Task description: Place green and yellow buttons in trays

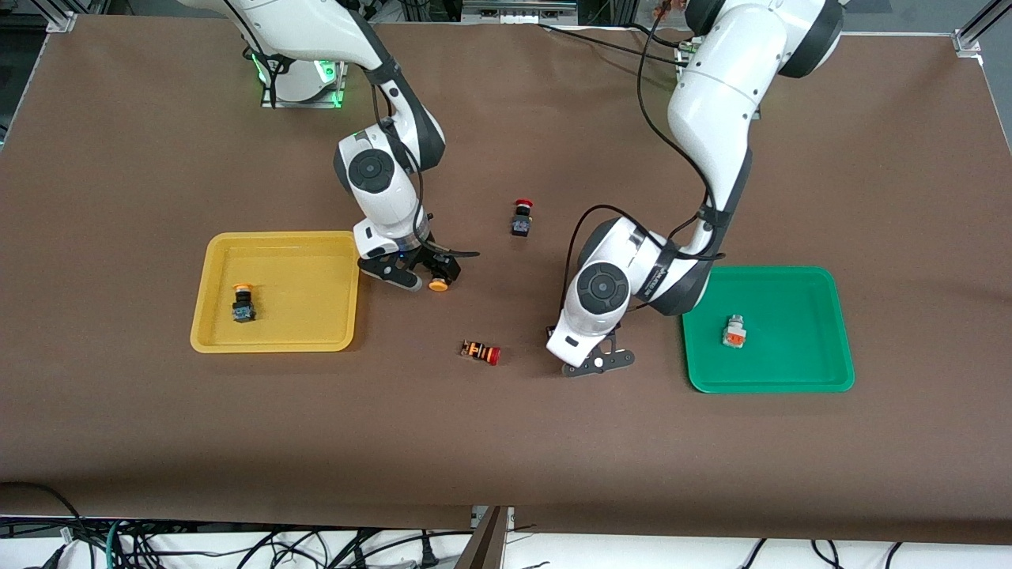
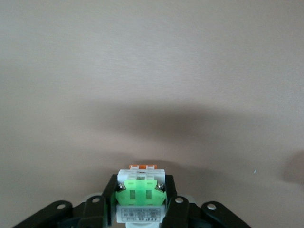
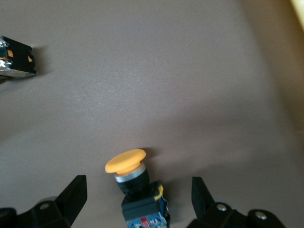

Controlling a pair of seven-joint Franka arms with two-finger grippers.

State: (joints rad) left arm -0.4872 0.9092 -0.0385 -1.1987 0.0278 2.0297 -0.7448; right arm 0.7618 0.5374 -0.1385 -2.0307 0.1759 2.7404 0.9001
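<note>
No text can be read; the white label on the green-faced switch (image 2: 140, 199) carries print too small to make out; the left arm's dark band (image 1: 656, 276) bears illegible lettering.

**Items apart from the task**

A brown table (image 1: 506, 442) carries two switches. A black red-capped switch (image 1: 521, 218) lies on its side near the centre; at its seven o'clock, nearer the camera, an orange-striped red-capped switch (image 1: 481, 352) lies on its side.
</note>
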